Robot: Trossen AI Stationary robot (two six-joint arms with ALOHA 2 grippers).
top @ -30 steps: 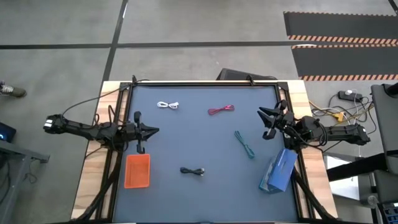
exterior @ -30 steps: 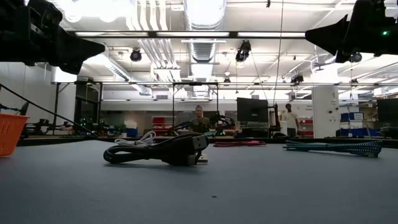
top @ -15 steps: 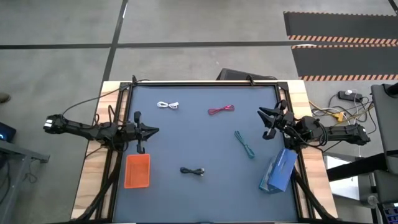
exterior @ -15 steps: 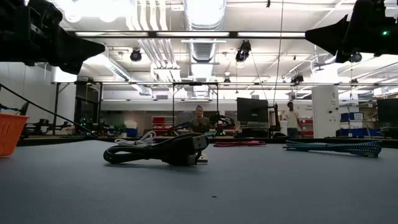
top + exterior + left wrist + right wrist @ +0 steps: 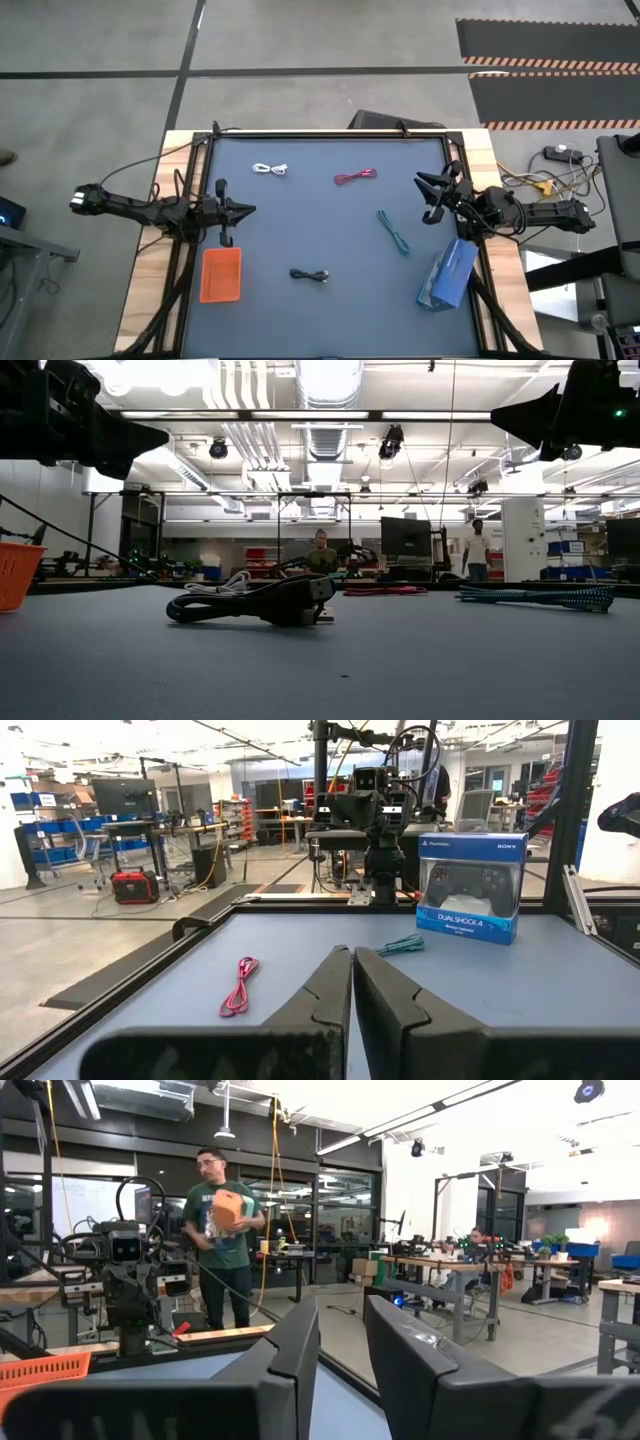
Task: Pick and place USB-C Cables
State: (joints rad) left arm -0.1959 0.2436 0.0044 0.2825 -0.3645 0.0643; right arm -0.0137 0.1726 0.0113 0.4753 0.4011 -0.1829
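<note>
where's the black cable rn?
High view: black cable lies on the mat's near-centre, right of the orange tray, untouched by either arm.

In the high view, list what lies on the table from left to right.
Orange tray → white cable → black cable → magenta-pink cable → teal-blue cable → blue box.

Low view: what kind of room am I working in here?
Likely a robotics lab or workshop: exposed ceiling ducts, workbenches with monitors behind the table, and another robot rig in the left wrist view.
</note>
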